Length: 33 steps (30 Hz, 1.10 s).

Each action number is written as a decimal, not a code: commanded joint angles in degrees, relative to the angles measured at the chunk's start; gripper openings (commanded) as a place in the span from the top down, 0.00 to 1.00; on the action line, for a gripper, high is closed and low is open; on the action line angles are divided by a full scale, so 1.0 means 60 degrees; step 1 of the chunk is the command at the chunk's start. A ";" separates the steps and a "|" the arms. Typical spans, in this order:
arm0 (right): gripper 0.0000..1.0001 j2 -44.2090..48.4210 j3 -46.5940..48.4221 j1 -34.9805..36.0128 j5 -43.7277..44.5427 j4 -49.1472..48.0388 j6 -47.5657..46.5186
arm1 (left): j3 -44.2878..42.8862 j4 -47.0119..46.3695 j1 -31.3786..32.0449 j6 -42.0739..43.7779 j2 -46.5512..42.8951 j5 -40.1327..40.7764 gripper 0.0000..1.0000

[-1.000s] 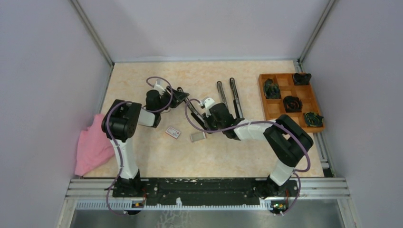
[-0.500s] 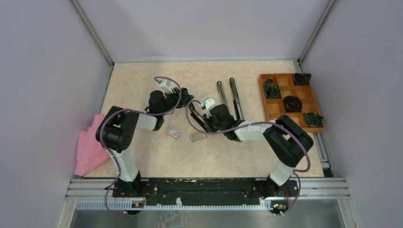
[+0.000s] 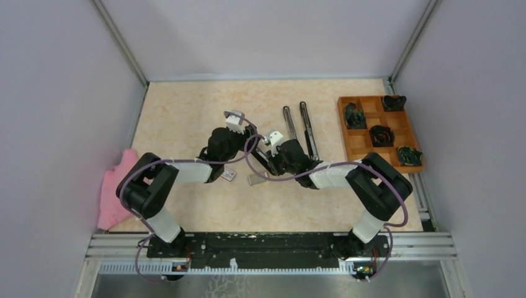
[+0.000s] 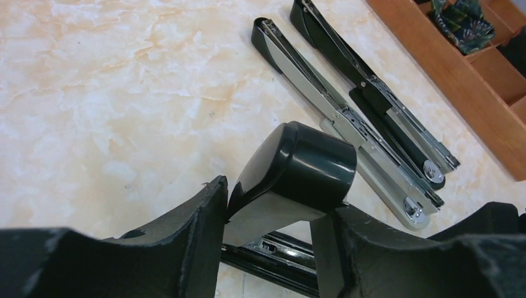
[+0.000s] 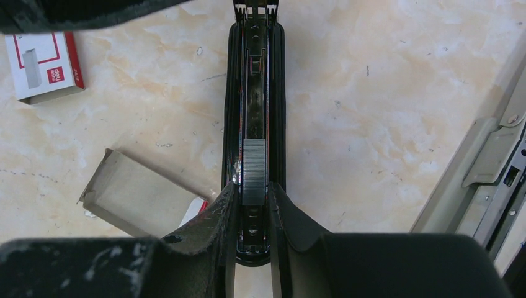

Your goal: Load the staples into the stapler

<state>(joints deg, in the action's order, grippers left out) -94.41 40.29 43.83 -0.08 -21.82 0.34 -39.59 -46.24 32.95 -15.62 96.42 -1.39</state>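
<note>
Reading the top view first: both wrists crowd over mid-table (image 3: 186,124), so the stapler and both sets of fingers are hidden there. The wrist cameras fill the gap.

Right wrist view: the stapler (image 5: 254,81) lies lengthwise with its channel open to the camera. The staples (image 5: 254,171) sit in that channel. The right gripper (image 5: 253,189) has its jaws drawn narrow, clamping the stapler's channel towards its near end. The stapler's near end shows between the fingers. A dark blur crosses the top-left corner, not identifiable. A red edge peeks out beside one finger; source unclear.

Left wrist view: the left gripper (image 4: 270,205) has its jaws half open around the stapler's raised, rounded black top arm. A short stretch of rail shows below it. The staples are not visible from here.

Counts:
- Staples: one block.
- Stapler being handled: one.
- Long black-and-silver bars (image 4: 335,115): two, side by side just beyond the grippers, stapler-like.
- Red-and-white box (image 5: 43,65): one, flat on the table.
- Grey cardboard sleeve (image 5: 139,202): one, open-ended, just beside the stapler.
- Wooden tray (image 3: 340,124): one, at the right edge. It holds four dark bundles (image 3: 381,135), each in a separate compartment; too small to identify.
- Pink cloth (image 3: 121,192): one, at the left wall.
</note>
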 commanded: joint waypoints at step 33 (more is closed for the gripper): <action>0.95 -0.0355 -0.0556 0.0136 -0.0597 -0.2504 -0.0730 | 0.0657 0.0834 0.2137 0.1544 -0.1002 0.2040 0.21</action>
<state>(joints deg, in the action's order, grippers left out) -95.77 35.99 43.81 -2.13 -33.65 -3.46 -36.38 -40.64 43.22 -7.16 92.44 11.73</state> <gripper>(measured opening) 0.204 0.776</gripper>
